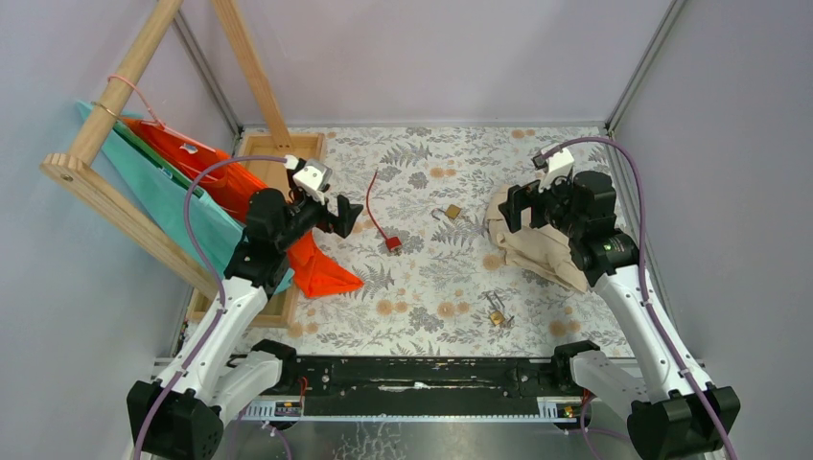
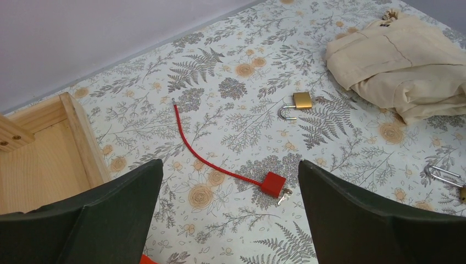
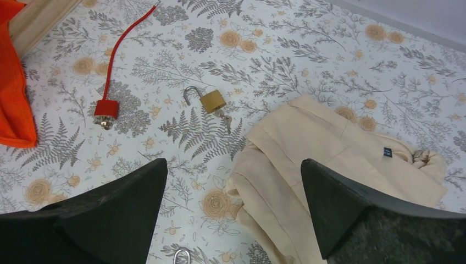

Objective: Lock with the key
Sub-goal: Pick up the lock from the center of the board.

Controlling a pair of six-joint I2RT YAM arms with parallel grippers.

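The lock (image 2: 273, 183) is a small, blocky red body with a long, thin red cable (image 2: 187, 137). It lies flat on the table's matte sheet (image 1: 422, 287), which is printed with grey ferns and orange flowers. It sits a little left of the sheet's middle in the top view, at 4 o'clock from the left gripper (image 1: 343, 216). The cable curves away from the body toward 11 o'clock. Its metal-tipped free end rests loose on the sheet, apart from the body. A small silvery key (image 2: 284, 195) pokes out of the body's end.

Both grippers hang above the table with their dark, wedge-shaped fingers spread wide, holding nothing. The right gripper (image 3: 233, 165) hovers over a crumpled beige cloth bag (image 3: 329, 159), soft and creased, at 3 o'clock from the lock.

A squat brass padlock (image 3: 212, 101) with its steel shackle swung open lies at 2 o'clock from the lock, between it and the bag. A second brass padlock (image 1: 497, 314), with bright metal bits around it, lies at 4 o'clock, nearer the arm bases. Only printed sheet lies between the left gripper and the lock.

At 9 o'clock, glossy orange fabric (image 1: 321, 268) spills from a shallow pale wooden tray (image 2: 38, 165) beneath the left arm. A teal cloth (image 1: 182, 211) hangs beside it on a slanted wooden frame (image 1: 105, 105).
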